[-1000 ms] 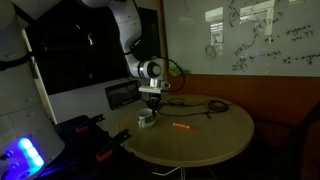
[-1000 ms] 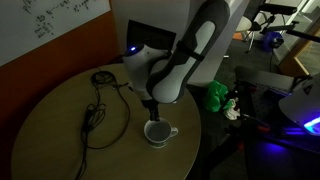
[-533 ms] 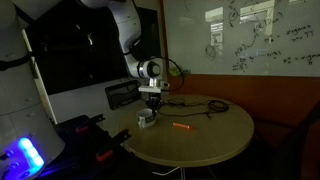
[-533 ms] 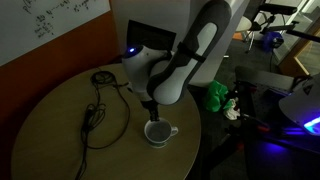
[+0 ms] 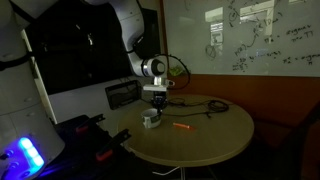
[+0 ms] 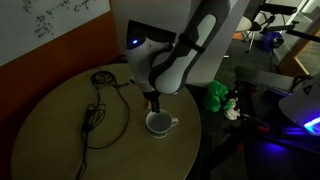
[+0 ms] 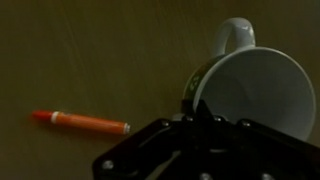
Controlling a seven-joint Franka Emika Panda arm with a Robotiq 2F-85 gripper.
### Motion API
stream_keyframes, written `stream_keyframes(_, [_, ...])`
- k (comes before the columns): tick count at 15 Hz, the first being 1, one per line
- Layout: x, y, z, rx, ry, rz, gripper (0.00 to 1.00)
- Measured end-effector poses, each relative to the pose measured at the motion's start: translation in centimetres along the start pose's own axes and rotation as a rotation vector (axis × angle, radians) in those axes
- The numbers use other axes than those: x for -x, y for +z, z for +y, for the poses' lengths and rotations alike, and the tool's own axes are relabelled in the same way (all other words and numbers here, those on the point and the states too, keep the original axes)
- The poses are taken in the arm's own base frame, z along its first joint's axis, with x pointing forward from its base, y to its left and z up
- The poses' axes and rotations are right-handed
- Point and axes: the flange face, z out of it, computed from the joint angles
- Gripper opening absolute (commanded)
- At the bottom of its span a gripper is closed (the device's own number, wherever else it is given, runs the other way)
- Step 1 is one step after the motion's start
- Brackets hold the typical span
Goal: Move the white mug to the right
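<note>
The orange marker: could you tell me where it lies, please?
The marker lies on the table, left of the white mug in the wrist view.

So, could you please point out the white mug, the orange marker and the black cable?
white mug [image 7: 258, 92]: wrist view, on its inner wall.
orange marker [image 7: 88, 122]: wrist view, on the middle of its barrel.
black cable [image 6: 90, 118]: an exterior view, on its middle stretch.
</note>
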Motion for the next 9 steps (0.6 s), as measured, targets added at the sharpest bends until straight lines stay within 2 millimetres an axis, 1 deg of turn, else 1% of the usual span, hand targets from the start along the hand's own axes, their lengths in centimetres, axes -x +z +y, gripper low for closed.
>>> stream_keyframes(5, [2.3, -1.1, 2.7, -0.031, -0.045, 0.006, 0.02])
stream_keyframes(7, [3.4, -1.2, 3.4, -0.035, -0.055, 0.008, 0.02])
stream_keyframes(9, [4.3, -1.0, 3.8, -0.038, -0.06, 0.01, 0.02])
